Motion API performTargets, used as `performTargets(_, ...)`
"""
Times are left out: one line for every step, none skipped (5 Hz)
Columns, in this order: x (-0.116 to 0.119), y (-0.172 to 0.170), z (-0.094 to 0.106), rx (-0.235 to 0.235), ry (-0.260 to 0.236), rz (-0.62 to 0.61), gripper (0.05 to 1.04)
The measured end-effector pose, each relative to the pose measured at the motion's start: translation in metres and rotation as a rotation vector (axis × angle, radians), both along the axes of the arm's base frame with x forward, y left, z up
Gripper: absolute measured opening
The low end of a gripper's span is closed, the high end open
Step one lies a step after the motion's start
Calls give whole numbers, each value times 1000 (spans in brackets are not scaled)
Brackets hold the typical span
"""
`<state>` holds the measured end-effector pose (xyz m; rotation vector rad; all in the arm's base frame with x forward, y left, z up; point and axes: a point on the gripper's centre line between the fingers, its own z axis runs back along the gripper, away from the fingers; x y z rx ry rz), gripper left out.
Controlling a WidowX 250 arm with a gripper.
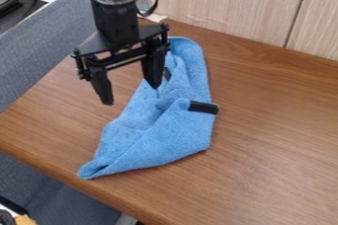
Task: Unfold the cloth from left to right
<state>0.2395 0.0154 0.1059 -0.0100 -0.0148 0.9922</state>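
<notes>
Our tool (pixel 132 94) is wide, probably to grip the cloth (pixel 155 142). This lies folded, near the front edge of the bench (pixel 277 145).

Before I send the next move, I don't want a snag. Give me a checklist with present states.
1. Gripper open: ok.
2. Fingertips clear of the blue cloth: cannot tell; one overlaps it in view.
3. Cloth spread flat: not ok, folded and creased.
4. Cloth's near corner well away from the table edge: not ok, close to it.
5. Black piece on the cloth loose: cannot tell.
</notes>
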Motion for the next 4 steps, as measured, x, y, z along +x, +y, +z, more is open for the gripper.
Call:
performTargets(16,-8,-23,-7,26,-20,999)
performTargets(30,-10,-40,23,45,-20,999)
performTargets(34,-13,-48,75,58,-26,993)
performTargets(35,-15,-55,87,72,-29,924)
